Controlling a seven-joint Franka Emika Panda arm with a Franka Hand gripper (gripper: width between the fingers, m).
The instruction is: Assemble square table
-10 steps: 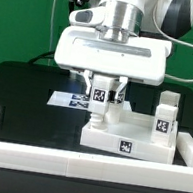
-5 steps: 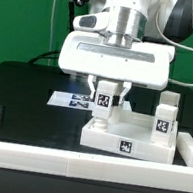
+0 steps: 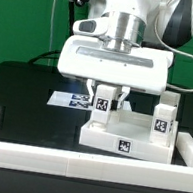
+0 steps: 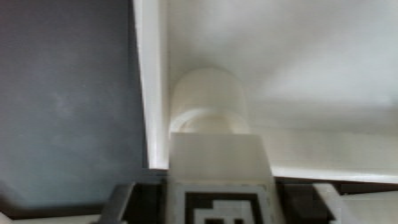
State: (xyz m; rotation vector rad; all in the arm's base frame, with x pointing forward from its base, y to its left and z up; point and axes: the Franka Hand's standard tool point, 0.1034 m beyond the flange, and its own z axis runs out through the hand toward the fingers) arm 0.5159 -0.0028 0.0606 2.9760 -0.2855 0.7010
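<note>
**Leg held over the table top's corner**

You have the tool clamped on a white tagged block leg, one finger on each side of it, the leg upright with its black-and-white tag facing the exterior camera. The leg stands at the corner of the square table top nearest the exterior view's left and toward the front; whether its lower end touches the top or hangs just above it, you cannot tell from here.

The table top lies flat on the black bench, its raised rim up and a tag on the side wall that faces the camera. A second tagged leg stands upright at the top's corner on the exterior view's right, well apart from the held one.

Behind the tool, the marker board lies flat on the bench, partly hidden by the leg and the fingers. A long low white border rail runs along the front of the bench, with short returns at both ends.

In the wrist view you see the held leg close up, its tag at the near end, with the white surface of the table top beneath and the dark bench beside the top's edge.
</note>
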